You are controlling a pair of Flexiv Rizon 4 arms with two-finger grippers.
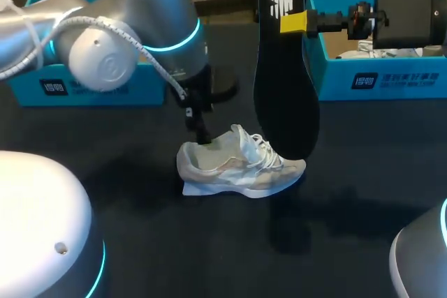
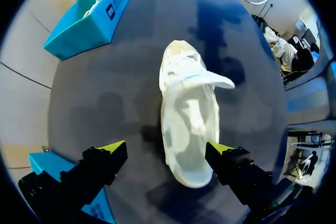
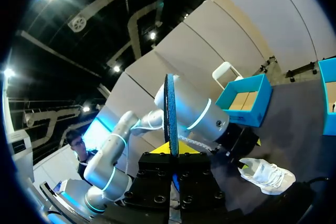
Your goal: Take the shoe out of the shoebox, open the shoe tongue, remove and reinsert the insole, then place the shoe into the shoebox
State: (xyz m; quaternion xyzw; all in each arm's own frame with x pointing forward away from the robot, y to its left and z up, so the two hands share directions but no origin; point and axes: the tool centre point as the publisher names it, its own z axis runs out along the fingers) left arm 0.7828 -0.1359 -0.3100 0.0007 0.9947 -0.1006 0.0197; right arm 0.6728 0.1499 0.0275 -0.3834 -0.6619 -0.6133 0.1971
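A white shoe point(image 1: 241, 165) lies on its sole on the dark table, toe toward the right. My left gripper point(image 1: 200, 130) hangs over its heel. In the left wrist view the left gripper point(image 2: 167, 150) stands open, and the shoe point(image 2: 189, 124) shows its empty inside, with its heel between the fingers. My right gripper point(image 1: 293, 22) is shut on a black insole point(image 1: 286, 82), which hangs upright above the shoe's toe. The right wrist view shows that insole point(image 3: 170, 108) edge-on between the right gripper point(image 3: 172, 153), with the shoe point(image 3: 265, 174) far below.
A blue shoebox point(image 1: 377, 68) stands at the back right with a white shoe inside. A second blue box point(image 1: 91, 85) stands at the back left, behind my left arm. The boxes show again as the far box point(image 2: 89, 22) and the near box point(image 2: 44, 163).
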